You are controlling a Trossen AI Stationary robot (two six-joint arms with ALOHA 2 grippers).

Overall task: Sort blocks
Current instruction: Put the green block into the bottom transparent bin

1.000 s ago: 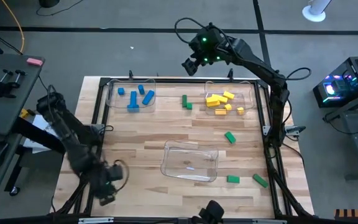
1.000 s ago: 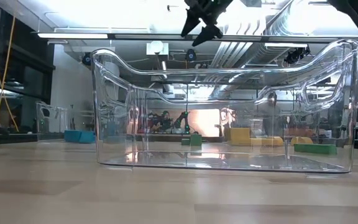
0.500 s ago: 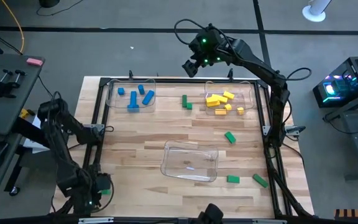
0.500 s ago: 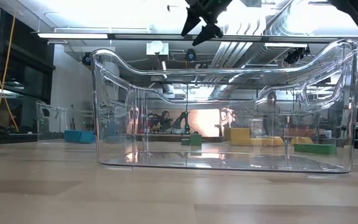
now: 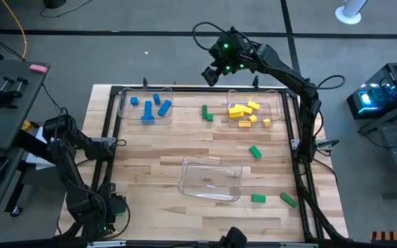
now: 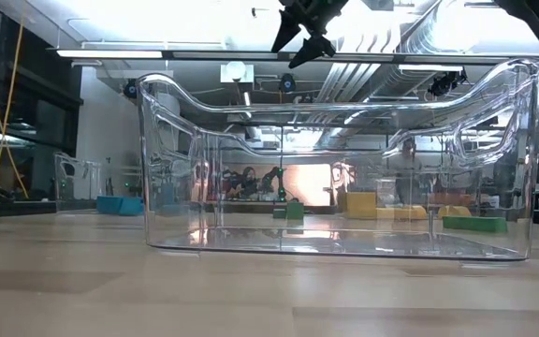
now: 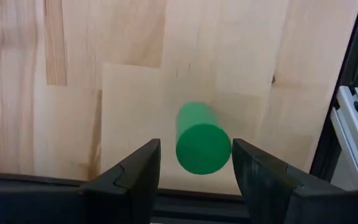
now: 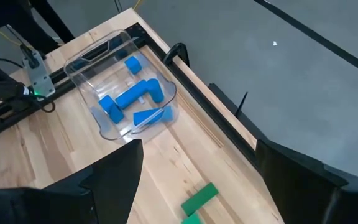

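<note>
One green cylinder (image 7: 202,144) lies on the bench (image 5: 150,162) at its near left corner, between the spread fingers of the left gripper (image 7: 196,171); centre it, then close gently. The right gripper (image 8: 197,186) hangs released above the far edge

No legible text, label, brand, number or sign on anything in view.

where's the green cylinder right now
In the left wrist view, the green cylinder sits on the wood between the left gripper fingers, near the table's left front corner.
</note>
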